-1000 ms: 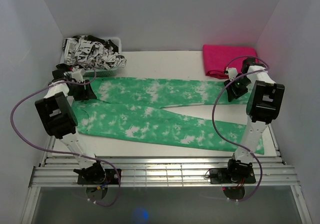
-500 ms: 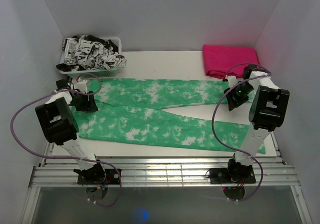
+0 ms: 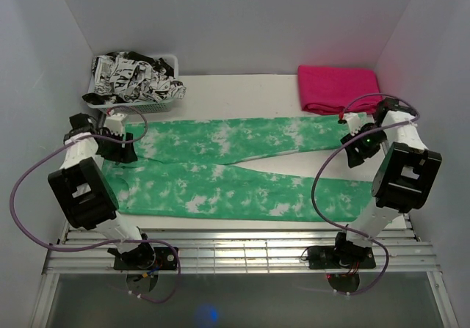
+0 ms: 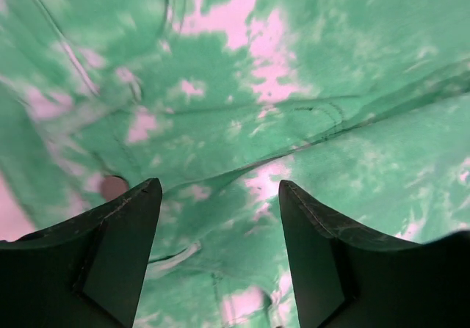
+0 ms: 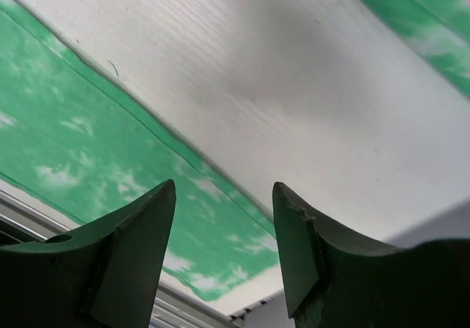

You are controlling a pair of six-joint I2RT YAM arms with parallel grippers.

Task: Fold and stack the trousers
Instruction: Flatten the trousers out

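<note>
Left wrist view: shows the left gripper (image 4: 218, 188) with both dark fingers (image 4: 121, 247) spread apart, pinching nothing, hanging just over the rumpled waist end of the trousers (image 4: 316, 71). Right wrist view: shows the right gripper (image 5: 224, 188) spread and empty as well, over bare white table (image 5: 294, 86) between the two green legs, close to the hem end of the near leg.

Against a second ago, from top external: finds the left arm (image 3: 79, 185) swung out toward the left wall (image 3: 37, 86) and the right arm (image 3: 405, 174) toward the right wall (image 3: 437, 64), with both wrists drawn nearer. Finds the waist of the trousers shifted nearer. Near leg no longer slanting toward the right corner, now running almost level with the near edge. Far leg straighter, reaching about as far right as before.

Edges: puts the waist at the table's left edge, near the white basket (image 3: 158, 106) heaped with black-and-white printed fabric (image 3: 132, 78). Puts the near leg close along the metal rails (image 3: 242, 251) and the far leg's right end just beside the folded magenta cloth (image 3: 334, 87).

Open room: a white strip of table behind the far leg, between basket and magenta cloth, plus a narrow wedge between the legs toward the right.
</note>
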